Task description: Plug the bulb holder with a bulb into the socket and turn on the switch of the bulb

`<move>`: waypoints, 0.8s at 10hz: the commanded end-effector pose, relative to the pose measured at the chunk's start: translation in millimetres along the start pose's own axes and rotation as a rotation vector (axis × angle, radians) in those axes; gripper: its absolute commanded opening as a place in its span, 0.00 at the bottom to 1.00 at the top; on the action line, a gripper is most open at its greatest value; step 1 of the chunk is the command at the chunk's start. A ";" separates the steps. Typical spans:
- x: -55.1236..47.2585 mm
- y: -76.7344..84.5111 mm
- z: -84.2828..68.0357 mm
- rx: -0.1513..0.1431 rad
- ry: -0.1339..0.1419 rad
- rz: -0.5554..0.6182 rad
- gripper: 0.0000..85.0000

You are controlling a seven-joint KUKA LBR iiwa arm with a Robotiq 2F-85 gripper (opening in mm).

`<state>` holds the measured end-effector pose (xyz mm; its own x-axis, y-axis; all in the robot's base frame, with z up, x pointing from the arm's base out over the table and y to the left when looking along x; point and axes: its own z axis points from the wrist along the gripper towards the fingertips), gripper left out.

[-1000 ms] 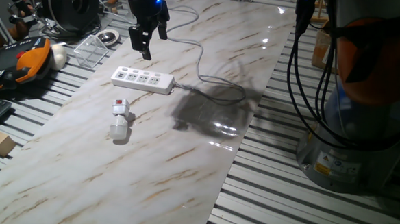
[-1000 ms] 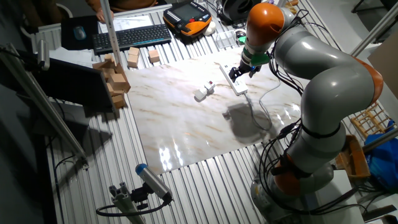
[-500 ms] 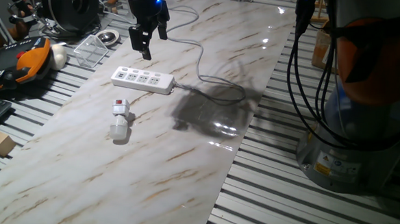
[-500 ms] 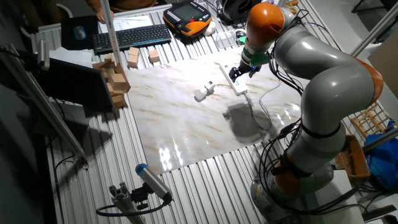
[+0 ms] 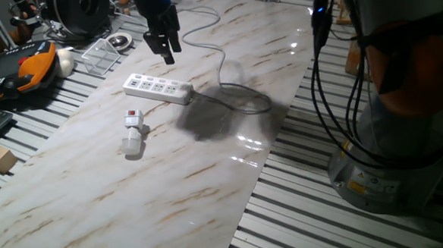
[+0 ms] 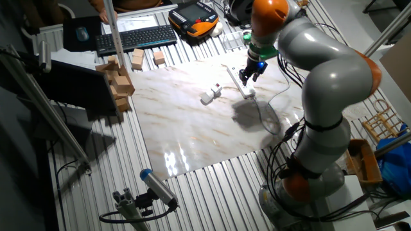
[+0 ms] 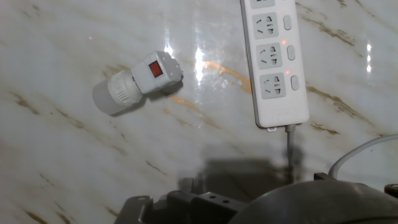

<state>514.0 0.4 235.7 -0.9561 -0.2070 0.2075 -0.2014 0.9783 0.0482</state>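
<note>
The bulb holder lies on its side on the marble board, red button up, with the bulb at its near end. In the hand view the bulb holder and bulb lie left of the socket. The socket is a white power strip lying just behind the holder. My gripper hangs above the strip's far side, open and holding nothing. From the other side the gripper hovers over the socket, with the bulb holder to its left.
The strip's white cable loops over the board behind the socket. Left of the board are an orange pendant, a whitish ball, a clear box and a wood block. A keyboard and wooden blocks sit beyond.
The arm has swung and the wrist has turned, with the gripper still over the socket's far side. Its shadow on the board moved left. Holder and socket have not moved.
</note>
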 end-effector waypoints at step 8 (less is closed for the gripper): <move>1.3 -0.2 -0.1 0.027 -0.003 0.073 0.00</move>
<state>512.7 0.0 236.2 -0.9664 -0.1545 0.2053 -0.1571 0.9876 0.0034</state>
